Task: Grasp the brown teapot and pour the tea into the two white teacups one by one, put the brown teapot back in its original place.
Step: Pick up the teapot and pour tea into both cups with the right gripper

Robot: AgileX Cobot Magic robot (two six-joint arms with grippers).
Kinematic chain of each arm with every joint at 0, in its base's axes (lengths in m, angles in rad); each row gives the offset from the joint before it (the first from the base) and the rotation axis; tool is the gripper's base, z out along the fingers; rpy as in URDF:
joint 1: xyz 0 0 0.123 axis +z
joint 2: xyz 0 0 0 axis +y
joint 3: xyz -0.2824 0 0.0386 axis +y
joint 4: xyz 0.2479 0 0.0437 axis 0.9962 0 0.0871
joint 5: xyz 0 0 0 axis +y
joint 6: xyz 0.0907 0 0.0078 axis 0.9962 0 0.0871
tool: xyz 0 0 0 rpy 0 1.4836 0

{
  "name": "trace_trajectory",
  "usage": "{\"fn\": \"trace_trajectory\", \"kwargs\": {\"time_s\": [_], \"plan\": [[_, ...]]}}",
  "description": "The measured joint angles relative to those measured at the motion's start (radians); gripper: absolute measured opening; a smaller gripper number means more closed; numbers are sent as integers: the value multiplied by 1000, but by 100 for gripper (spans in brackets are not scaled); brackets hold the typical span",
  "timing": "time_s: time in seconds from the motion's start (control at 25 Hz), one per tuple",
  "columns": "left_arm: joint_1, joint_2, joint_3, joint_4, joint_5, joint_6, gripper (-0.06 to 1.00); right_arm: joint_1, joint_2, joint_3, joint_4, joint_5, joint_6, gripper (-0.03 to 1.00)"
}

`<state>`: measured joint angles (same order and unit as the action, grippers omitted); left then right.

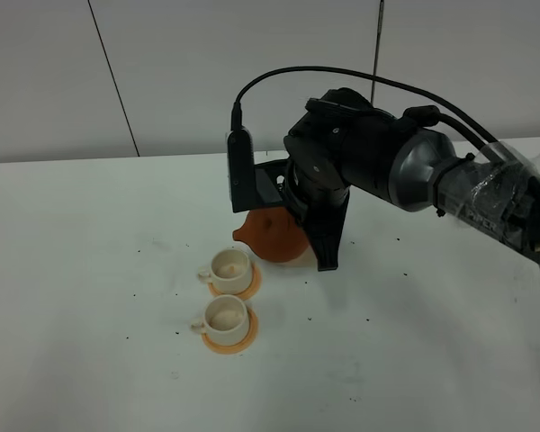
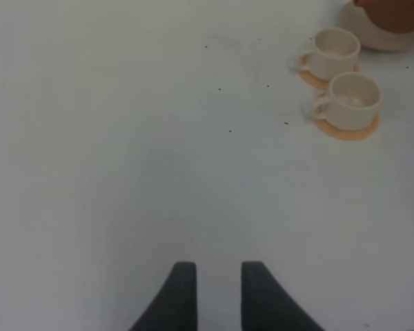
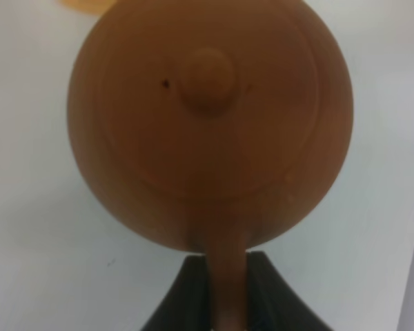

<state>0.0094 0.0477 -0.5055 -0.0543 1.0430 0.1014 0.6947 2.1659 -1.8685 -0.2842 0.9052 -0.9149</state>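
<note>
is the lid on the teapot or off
On. In the right wrist view the knobbed lid sits flush in the top of the brown teapot.

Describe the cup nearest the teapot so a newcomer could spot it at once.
Find the black arm over the white table; it holds a brown teapot. The cup is white, on an orange coaster, right by the spout. Its twin looks the same but stands farther from the teapot.

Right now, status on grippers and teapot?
Right gripper shut on brown teapot handle. Left gripper open, empty. Teacups upright on coasters, spout by the one nearer the teapot. Nothing in between.
</note>
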Motion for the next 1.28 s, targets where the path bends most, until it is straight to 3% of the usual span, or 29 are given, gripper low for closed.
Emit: {"fn": "trace_trajectory", "kwargs": {"time_s": [1.28], "plan": [[0, 0, 0, 0, 0, 0, 23, 49, 30, 0, -107, -8, 12, 10]]}}
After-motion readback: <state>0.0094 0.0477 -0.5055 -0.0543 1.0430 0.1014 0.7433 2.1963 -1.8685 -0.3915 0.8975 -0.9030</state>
